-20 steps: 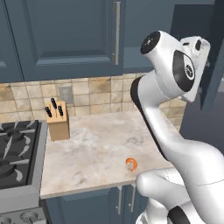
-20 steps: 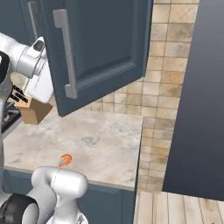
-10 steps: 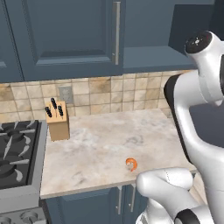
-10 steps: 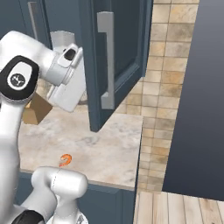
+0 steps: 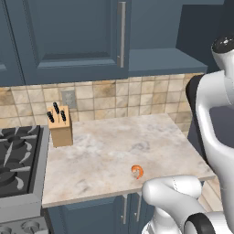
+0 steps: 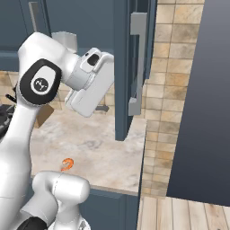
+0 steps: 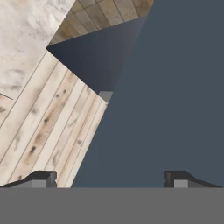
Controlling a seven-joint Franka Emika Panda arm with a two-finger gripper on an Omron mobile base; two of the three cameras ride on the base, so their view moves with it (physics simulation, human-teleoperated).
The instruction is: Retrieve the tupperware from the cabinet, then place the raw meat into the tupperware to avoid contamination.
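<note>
The robot's fingers [image 7: 109, 177] gape wide and empty beside the open cabinet [image 6: 123, 67] door, while the raw meat [image 5: 137, 171] lies near the tabletop's [image 5: 114, 141] front edge.

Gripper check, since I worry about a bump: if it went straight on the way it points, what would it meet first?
Most likely the cabinet door: its dark face lies dead ahead between the open gripper tips, though how near is unclear.

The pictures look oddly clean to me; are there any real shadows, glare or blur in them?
Left base view: even light, no shadow on the wall under the cabinet, no glare on the counter. Right base view: sharp throughout, the open door flatly shaded. Hand view: the floor planks look slightly soft, the fingers crisp.
</note>
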